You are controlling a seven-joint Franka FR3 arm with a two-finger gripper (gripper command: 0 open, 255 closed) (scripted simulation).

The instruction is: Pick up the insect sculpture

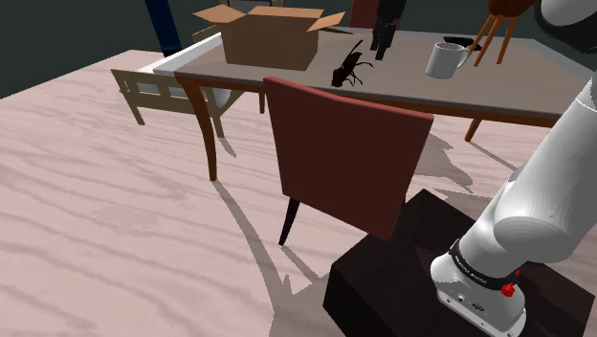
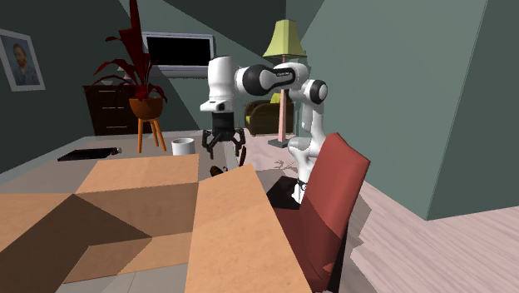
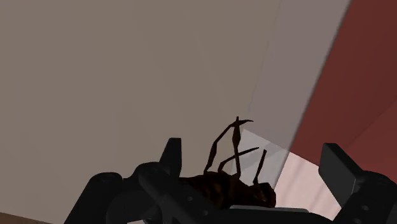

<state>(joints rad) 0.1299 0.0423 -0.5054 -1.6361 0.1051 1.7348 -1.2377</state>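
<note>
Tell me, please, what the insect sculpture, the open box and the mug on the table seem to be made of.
The insect sculpture: dark brown, nearly black, with thin stiff legs; maybe metal or resin, the look leaves it open. The box: cardboard, judging by its matte tan walls and folded-out flaps. The mug: smooth plain white, probably ceramic, though not certain.

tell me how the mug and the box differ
The mug is white and rounded with a handle; the box is brown cardboard with straight sides. The mug is far smaller than the box. In the shoulder view the mug stands right of the insect, the box left of it. Both sit upright and open-topped on the table.
</note>
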